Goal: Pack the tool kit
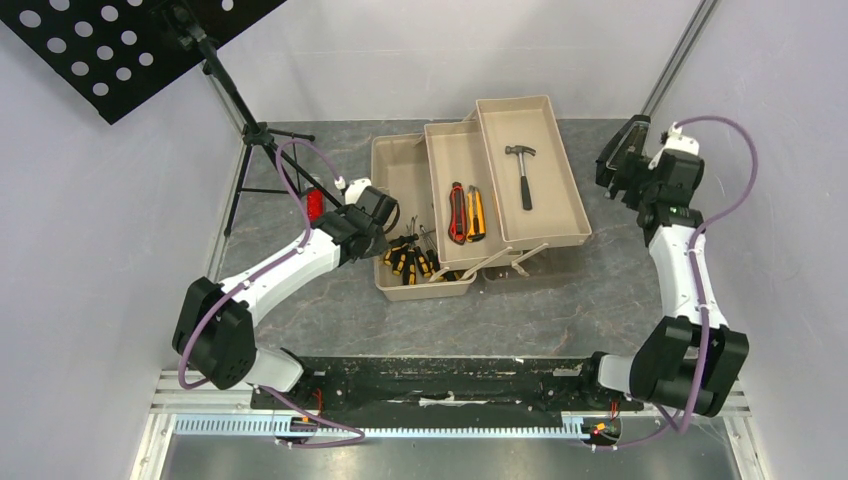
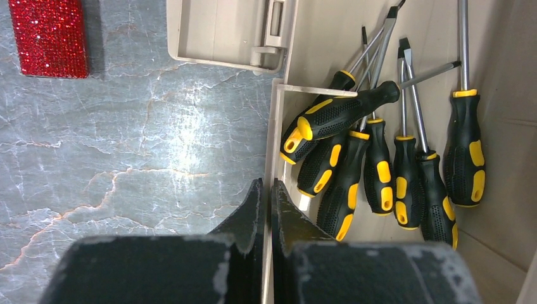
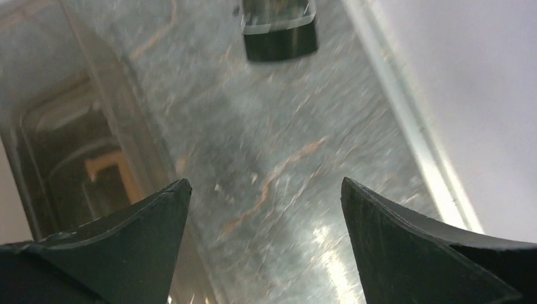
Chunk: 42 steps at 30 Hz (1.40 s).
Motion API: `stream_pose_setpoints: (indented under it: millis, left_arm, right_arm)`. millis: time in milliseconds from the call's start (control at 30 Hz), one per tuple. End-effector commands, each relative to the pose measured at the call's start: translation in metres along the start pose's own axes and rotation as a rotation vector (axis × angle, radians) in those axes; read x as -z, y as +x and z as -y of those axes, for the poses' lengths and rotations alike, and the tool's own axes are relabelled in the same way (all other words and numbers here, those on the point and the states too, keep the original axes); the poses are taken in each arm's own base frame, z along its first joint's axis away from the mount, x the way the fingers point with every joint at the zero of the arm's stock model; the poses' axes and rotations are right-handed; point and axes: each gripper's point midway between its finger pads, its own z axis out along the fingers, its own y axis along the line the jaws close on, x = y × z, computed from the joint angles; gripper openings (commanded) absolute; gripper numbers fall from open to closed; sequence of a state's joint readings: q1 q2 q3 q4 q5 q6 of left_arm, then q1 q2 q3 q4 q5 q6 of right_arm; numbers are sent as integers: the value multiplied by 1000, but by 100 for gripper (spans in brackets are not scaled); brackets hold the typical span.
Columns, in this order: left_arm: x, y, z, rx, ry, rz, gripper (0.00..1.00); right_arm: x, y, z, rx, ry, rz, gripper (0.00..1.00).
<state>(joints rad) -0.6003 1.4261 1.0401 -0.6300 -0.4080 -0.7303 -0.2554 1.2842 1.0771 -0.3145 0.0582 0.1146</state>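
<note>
Left pincer (image 2: 267, 191) is closed, tips right at the rim of the toolbox (image 1: 402, 165) left wall. Can't tell if it nips the wall or only rests against it. Just right of it, inside the bottom bin, the screwdrivers (image 2: 380, 164) lie in a loose pile with shafts pointing far and one handle crossing the others.

Right pincer (image 3: 265, 185) is wide open and empty, hanging over bare counter (image 3: 278, 145) right of the box, apart from it.

The trays are fanned out to the right: utility knives (image 1: 466, 213) in the middle tray (image 1: 455, 150), hammer (image 1: 522, 175) in the top tray (image 1: 548, 140). The red glitter block (image 2: 49, 35) on the counter left of the box is not kit, so leave it.

Every tool looks to be in, so the step is likely folding the trays shut. Brace the left wall with the left pincer. Bring the right one to the top tray's right edge and push left slowly. Watch the crossed screwdriver: if it stands proud of the bin, the trays may jam.
</note>
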Motion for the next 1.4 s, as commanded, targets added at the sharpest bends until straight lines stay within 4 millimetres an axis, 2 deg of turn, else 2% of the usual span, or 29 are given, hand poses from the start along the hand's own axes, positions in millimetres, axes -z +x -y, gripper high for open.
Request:
stream_pose_setpoints:
  millis: [0,100,233,333,500,700,933,1067,1200,1367]
  left_arm:
    - [4,-19,5,45,37,64,4]
    - [5,-19,7,46,48,58,4]
    - [5,-17,9,48,58,48,4]
    - [4,-17,10,52,62,47,4]
    - [5,-18,13,56,72,44,4]
    - [5,-17,13,56,74,42,4]
    - [4,-15,15,58,79,33,4]
    - [4,-15,15,58,82,32,4]
    - [5,-15,14,62,83,36,4]
    - [6,-16,15,67,85,39,4]
  right_arm:
    - [5,41,-38,-71,-235,-37,90]
    - [11,59,-46,-92,-292,-17,87]
    - [9,85,-57,-91,-353,-76,81]
    - [10,94,-68,-74,-404,-96,74]
    - [9,107,-79,-29,-425,-123,71]
    - [1,129,-79,-11,-408,-184,65]
    - [-7,142,-83,44,-394,-219,51]
    - [-10,140,-77,85,-349,-210,32]
    - [-6,120,-81,132,-334,-158,16]
    - [5,93,-86,218,-275,-75,6]
